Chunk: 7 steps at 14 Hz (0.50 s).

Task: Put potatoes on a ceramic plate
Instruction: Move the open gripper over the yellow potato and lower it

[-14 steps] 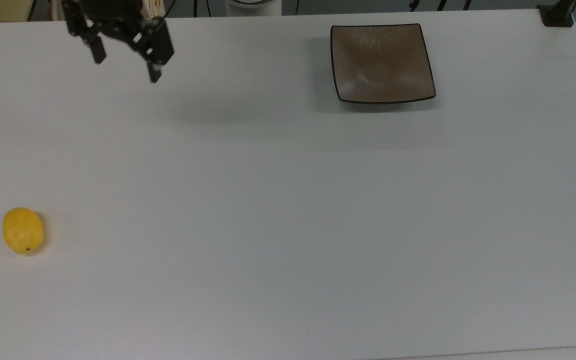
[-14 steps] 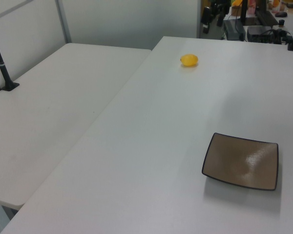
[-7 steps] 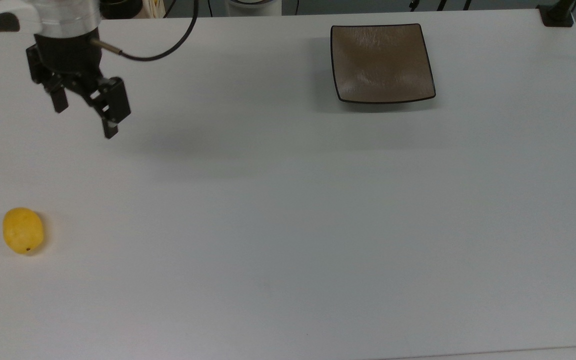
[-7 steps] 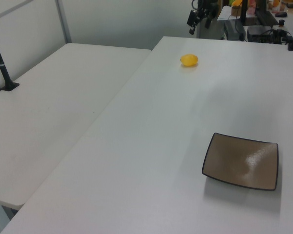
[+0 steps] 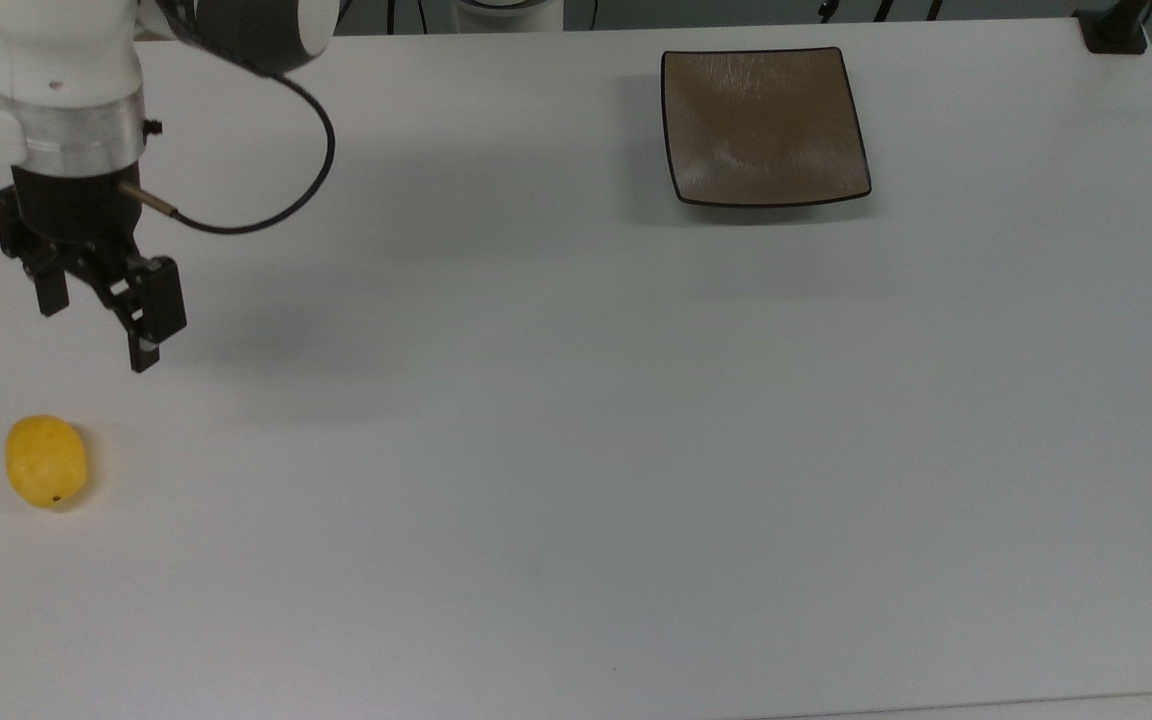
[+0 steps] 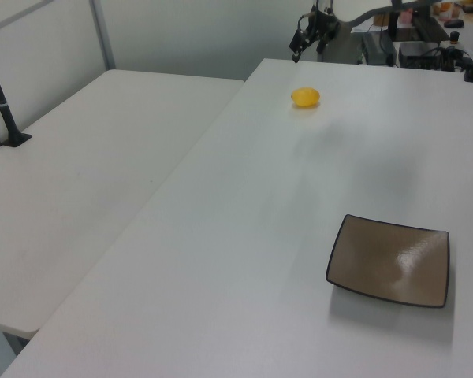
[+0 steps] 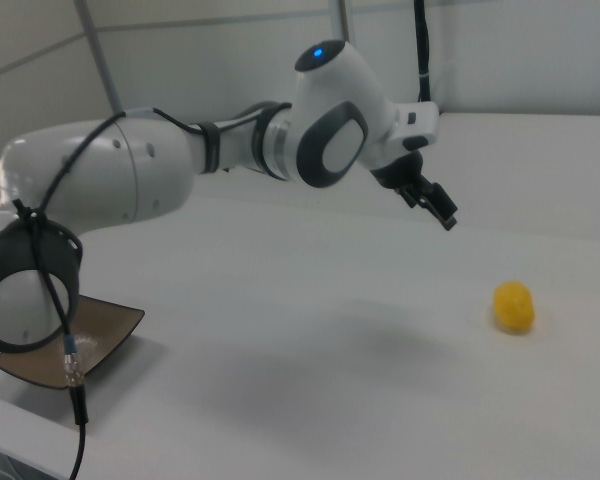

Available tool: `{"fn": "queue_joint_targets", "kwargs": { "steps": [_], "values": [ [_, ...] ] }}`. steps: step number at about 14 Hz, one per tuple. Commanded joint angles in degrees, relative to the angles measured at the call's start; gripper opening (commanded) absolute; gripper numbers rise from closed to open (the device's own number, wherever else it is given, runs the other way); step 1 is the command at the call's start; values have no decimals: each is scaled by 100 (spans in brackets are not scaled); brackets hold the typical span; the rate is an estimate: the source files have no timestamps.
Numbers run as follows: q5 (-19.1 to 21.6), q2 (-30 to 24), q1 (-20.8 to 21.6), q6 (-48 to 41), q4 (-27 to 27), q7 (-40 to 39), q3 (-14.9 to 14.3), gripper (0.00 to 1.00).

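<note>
A: Why is the gripper (image 5: 96,328) hanging where it is, up off the table (image 5: 576,450) and short of the potato (image 5: 46,462)?

B: It looks like an approach pose. In the top view its fingers (image 5: 144,345) point toward the potato with a clear gap between them, spread and holding nothing — a sensible way to arrive over something round before lowering around it. In the right view the gripper (image 7: 435,205) sits above and to the right view's left of the potato (image 7: 514,305), well clear of the surface.

A: And the potato itself?

B: Lying alone on the bare white table, near the top view's left edge, its small dark spot at the lower end. The ceramic plate (image 5: 764,125) is well apart from it, toward the top view's upper right, with nothing on it. In the left view the potato (image 6: 305,97) is at the far end and the plate (image 6: 390,261) close to the camera — so I judge a long carry is ahead once the grasp is made.

A: What differs from a second ago?

B: The arm has come down the top view's left side, from the far edge of the table to near the potato. The fingers are as wide apart as before; the potato and plate have not moved
</note>
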Motion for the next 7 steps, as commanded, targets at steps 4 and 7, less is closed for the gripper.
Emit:
{"fn": "queue_joint_targets", "kwargs": {
  "steps": [4, 7],
  "values": [
    [95, 800, -326, 635, 542, -1612, 15, 100],
    [95, 1047, -466, 635, 683, -2974, 50, 100]
  ]
}}
